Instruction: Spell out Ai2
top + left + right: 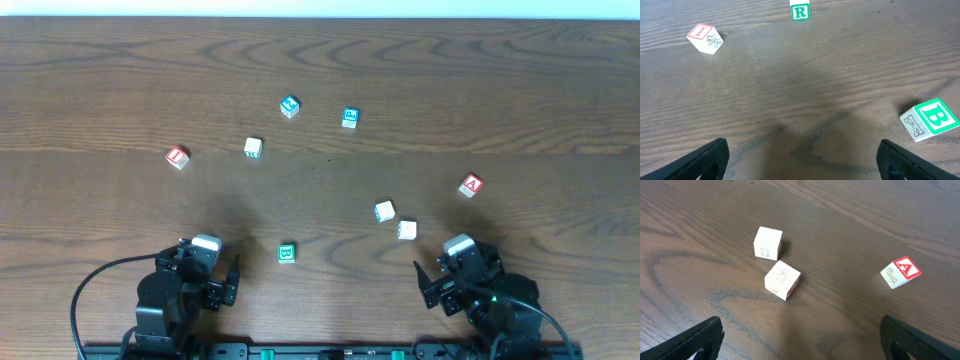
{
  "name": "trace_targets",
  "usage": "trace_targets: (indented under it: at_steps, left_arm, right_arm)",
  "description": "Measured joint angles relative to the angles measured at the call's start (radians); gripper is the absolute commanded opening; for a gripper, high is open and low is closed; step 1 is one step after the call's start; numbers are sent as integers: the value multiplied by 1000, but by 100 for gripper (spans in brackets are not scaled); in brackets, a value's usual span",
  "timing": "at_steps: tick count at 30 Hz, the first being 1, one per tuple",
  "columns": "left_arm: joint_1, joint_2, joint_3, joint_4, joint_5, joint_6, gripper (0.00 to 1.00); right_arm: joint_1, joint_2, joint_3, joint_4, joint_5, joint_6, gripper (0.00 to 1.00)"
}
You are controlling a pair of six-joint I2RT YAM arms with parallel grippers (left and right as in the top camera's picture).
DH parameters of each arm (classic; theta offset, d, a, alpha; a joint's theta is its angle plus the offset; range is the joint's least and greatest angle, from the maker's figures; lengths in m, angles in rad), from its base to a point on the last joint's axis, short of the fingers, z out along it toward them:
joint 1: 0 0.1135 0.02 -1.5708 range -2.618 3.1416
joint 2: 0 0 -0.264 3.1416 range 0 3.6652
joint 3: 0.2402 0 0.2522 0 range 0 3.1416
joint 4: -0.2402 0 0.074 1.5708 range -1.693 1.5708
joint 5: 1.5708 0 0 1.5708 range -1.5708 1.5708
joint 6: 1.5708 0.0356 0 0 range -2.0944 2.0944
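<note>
My left tool [801,159] and right tool [800,335] hang released and empty, as spelling has not begun. The red A block [471,185] lies far right of the green B block [287,253], and the red I block [177,156] lies up-left of it, loose on the desk [100,80].

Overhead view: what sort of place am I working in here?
Probably a robot test bench: a wood-grain table, loose letter blocks like the red A block and green B block, and the left arm and right arm at its near edge.
</note>
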Motion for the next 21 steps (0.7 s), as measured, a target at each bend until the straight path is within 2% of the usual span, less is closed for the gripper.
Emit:
trace_targets:
  at_steps: [21]
  left_arm:
    - [0,0,0,0,-8,0,95]
  right_arm:
    - [0,0,0,0,0,0,99]
